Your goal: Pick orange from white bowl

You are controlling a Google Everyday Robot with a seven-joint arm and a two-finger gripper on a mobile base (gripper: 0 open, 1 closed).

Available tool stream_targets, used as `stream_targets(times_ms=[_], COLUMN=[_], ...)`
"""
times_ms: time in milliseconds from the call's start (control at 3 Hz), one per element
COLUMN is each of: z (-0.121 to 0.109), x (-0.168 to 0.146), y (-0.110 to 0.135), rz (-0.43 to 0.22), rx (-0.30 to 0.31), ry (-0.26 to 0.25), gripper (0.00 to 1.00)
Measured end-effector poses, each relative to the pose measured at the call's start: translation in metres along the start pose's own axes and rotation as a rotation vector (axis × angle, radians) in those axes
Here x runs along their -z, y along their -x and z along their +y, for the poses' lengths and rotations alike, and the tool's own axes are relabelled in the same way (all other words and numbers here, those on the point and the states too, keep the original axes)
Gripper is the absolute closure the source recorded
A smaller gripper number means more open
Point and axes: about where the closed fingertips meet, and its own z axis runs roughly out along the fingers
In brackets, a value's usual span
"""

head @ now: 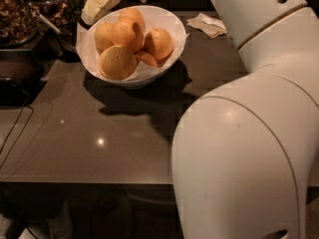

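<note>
The white bowl (164, 21), lined with white paper, stands at the back left of the dark table. It holds several oranges. A deep-orange one (127, 34) sits on top of the pile, another (159, 43) lies to its right and a third (103, 36) to its left. A paler dimpled fruit (118, 62) lies at the front, and a smaller one (147, 59) is half hidden. My gripper (101, 3), cream-coloured, hangs at the top left over the bowl's back left rim, just above the left orange. It holds nothing that I can see.
My own white arm (249, 133) fills the right half of the view and hides that side of the table (99, 128). A crumpled napkin (212, 24) lies behind the bowl on the right. A jar of brown snacks (15, 14), a dark appliance (15, 78) and a cable (12, 133) are at the left.
</note>
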Motion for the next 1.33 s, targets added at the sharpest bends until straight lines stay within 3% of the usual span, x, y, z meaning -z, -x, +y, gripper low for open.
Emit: stream_targets(times_ms=[667, 1333], z=[-0.011, -0.025], x=[-0.011, -0.023], y=[0.002, -0.003], rz=[0.016, 0.040], rx=[-0.073, -0.134], ry=[-0.026, -0.044], gripper=[0.18, 0.16])
